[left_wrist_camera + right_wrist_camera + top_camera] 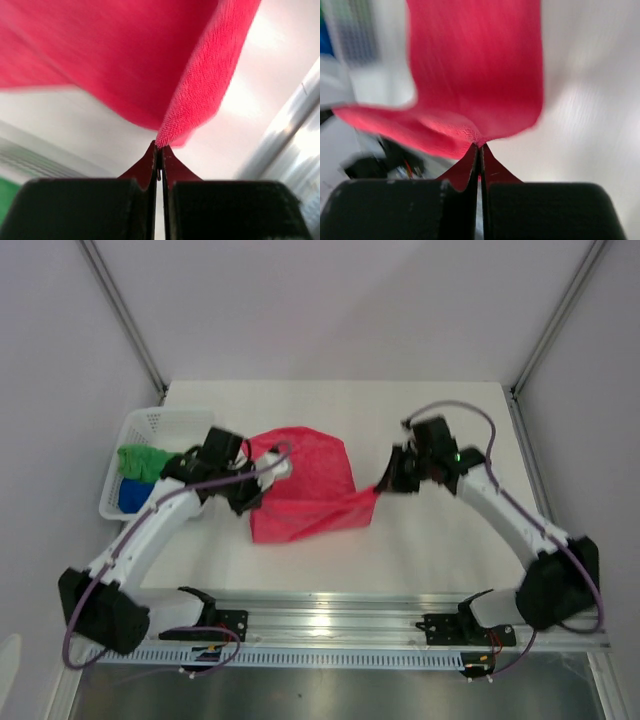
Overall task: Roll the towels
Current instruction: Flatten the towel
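Note:
The pink-red towel (305,485) is stretched over the middle of the table between both grippers. My left gripper (255,498) is shut on its left corner; in the left wrist view the cloth (200,85) rises from the pinched fingertips (159,146). My right gripper (385,487) is shut on the right corner; in the right wrist view the cloth (475,85) spreads away from the fingertips (480,146). The green towel (145,461) and the blue towel (131,494) lie in the white mesh basket (130,430) at the left.
The basket stands against the table's left edge, close beside my left arm. An aluminium rail (330,625) runs along the near edge. Grey walls and frame posts (125,315) enclose the table.

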Robot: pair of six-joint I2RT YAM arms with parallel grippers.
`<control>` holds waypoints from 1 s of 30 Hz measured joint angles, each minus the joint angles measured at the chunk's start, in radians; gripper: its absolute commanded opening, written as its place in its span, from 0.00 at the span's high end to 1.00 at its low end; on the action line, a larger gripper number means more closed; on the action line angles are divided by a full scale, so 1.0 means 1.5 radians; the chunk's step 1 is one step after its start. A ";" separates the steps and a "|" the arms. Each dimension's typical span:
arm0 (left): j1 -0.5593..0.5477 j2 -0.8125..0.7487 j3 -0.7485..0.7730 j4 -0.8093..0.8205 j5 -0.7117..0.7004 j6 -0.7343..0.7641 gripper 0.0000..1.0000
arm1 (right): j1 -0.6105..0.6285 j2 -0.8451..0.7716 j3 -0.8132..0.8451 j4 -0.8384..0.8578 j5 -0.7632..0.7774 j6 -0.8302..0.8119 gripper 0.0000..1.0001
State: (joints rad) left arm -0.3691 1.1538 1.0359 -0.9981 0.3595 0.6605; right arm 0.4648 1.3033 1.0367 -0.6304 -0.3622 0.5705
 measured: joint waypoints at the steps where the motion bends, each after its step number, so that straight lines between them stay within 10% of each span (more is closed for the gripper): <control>1: 0.004 0.052 0.077 0.010 -0.010 -0.013 0.99 | -0.030 0.072 0.103 -0.017 0.001 -0.022 1.00; 10: 0.017 0.601 0.983 0.149 -0.115 -0.111 0.99 | -0.196 0.685 1.057 0.054 -0.038 -0.028 1.00; 22: 0.019 0.715 1.057 0.488 -0.261 -0.054 0.99 | -0.273 0.708 1.078 0.434 -0.016 0.069 1.00; 30: 0.024 0.723 1.085 0.593 -0.273 -0.003 0.99 | -0.267 0.697 1.074 0.466 -0.009 0.005 1.00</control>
State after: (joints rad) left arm -0.3336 2.2387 2.6640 -0.1085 -0.0498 0.6559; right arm 0.0639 2.3493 2.6480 0.0689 -0.3756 0.5774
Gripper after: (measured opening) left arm 0.011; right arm 0.006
